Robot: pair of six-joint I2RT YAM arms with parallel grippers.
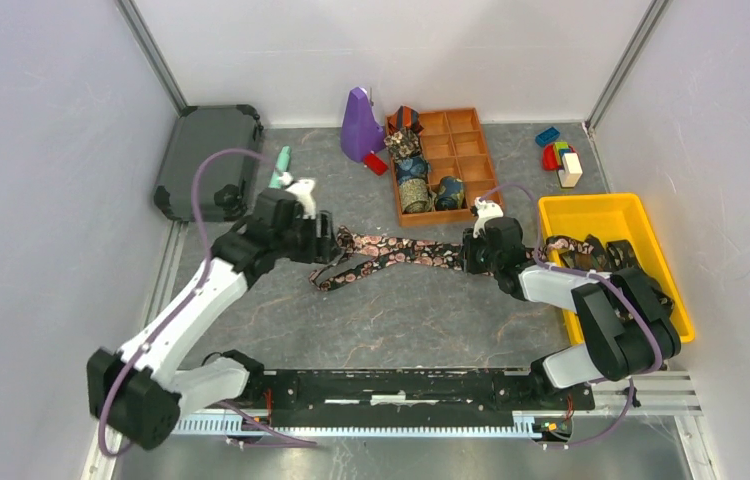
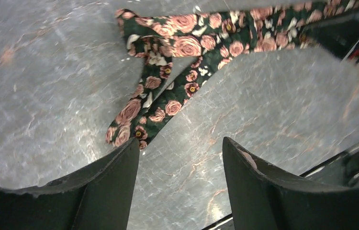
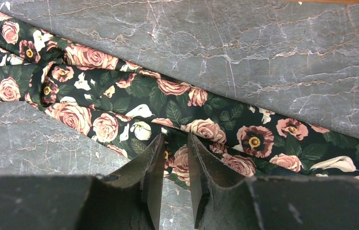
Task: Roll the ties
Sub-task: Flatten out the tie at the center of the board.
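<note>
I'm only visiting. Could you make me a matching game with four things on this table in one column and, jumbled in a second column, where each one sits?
Things:
1. flowered tie
2. yellow bin
3. black case
4. wooden tray

Places:
A. far left corner
B. far middle, holding rolled ties
C. lying unrolled across the middle of the table
D. right edge

Pairs: 1-C, 2-D, 3-A, 4-B
</note>
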